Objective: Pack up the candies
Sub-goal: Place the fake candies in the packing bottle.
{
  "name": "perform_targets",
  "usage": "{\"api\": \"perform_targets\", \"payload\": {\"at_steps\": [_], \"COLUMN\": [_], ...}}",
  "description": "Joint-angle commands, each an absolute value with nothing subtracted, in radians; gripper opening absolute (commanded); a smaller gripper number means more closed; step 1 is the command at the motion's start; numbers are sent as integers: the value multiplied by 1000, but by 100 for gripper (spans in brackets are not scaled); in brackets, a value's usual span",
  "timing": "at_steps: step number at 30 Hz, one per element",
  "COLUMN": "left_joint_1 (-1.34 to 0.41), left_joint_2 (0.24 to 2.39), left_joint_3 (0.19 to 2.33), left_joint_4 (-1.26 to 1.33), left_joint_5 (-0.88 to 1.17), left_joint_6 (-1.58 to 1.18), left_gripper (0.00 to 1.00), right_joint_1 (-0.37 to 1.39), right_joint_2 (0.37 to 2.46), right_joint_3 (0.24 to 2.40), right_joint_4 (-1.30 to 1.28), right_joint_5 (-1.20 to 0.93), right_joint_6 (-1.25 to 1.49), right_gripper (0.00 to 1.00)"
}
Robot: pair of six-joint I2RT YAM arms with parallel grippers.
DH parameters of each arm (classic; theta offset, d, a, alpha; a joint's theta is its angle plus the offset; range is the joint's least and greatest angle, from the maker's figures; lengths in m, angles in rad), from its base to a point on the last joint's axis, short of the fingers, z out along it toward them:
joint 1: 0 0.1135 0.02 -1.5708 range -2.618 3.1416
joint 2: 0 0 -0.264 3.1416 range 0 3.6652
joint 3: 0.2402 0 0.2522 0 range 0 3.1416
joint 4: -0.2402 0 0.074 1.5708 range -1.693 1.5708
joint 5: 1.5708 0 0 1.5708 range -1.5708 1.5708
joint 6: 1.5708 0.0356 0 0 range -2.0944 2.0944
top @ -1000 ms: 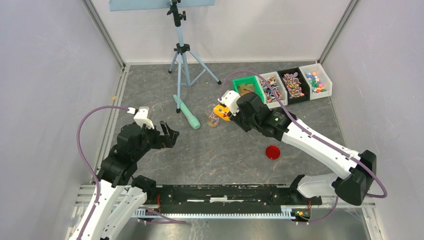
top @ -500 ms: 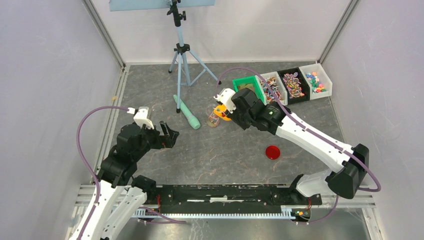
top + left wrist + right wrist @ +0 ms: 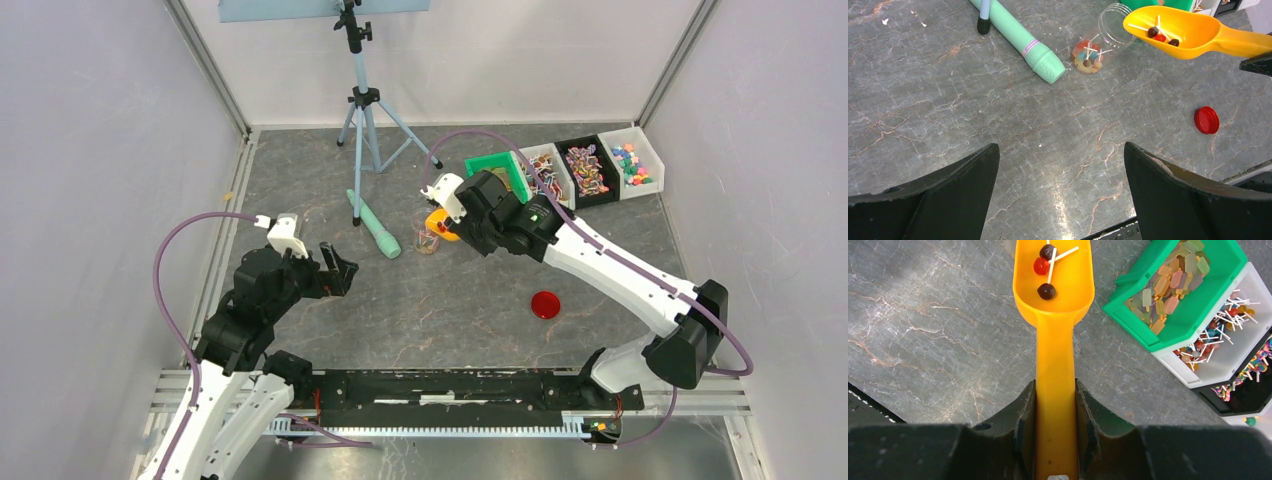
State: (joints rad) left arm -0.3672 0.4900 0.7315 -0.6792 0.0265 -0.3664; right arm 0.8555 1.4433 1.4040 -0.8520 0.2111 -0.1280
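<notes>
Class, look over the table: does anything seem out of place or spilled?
No spill shows. The red lid lies alone, well away from the open clear jar, and a mint-green tube lies on its side beside a tripod foot.

Grey marbled table (image 3: 440,300). On it: tripod (image 3: 365,110) top centre, mint tube (image 3: 374,225) mid-frame, clear jar (image 3: 1110,27) of candies (image 3: 1087,55) just right of it, red lid (image 3: 544,304) lower right, four bins (image 3: 585,165) upper right.

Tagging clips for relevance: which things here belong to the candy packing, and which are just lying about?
Job: candies, orange scoop, clear jar, red lid, candy bins.
Lying about: green tube, tripod.
</notes>
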Motion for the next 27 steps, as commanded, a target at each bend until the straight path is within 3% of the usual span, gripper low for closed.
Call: {"api": "perform_targets", "payload": {"at_steps": [1,27], "left_joint_1": [-370,-369], "left_joint_2": [486,482], "left_joint_3": [733,732], "left_joint_4": [-656,-658], "left_joint_5": [14,6], "left_joint_6": [-357,-357], "left_gripper": [100,100], "right_joint_1": [863,868], "right_joint_2": [1445,1531], "right_joint_3": [1462,1603], "right_joint_4": [-865,-975], "right_joint_5": [213,204], "right_joint_6": [-118,-112], "right_gripper": [0,0]}}
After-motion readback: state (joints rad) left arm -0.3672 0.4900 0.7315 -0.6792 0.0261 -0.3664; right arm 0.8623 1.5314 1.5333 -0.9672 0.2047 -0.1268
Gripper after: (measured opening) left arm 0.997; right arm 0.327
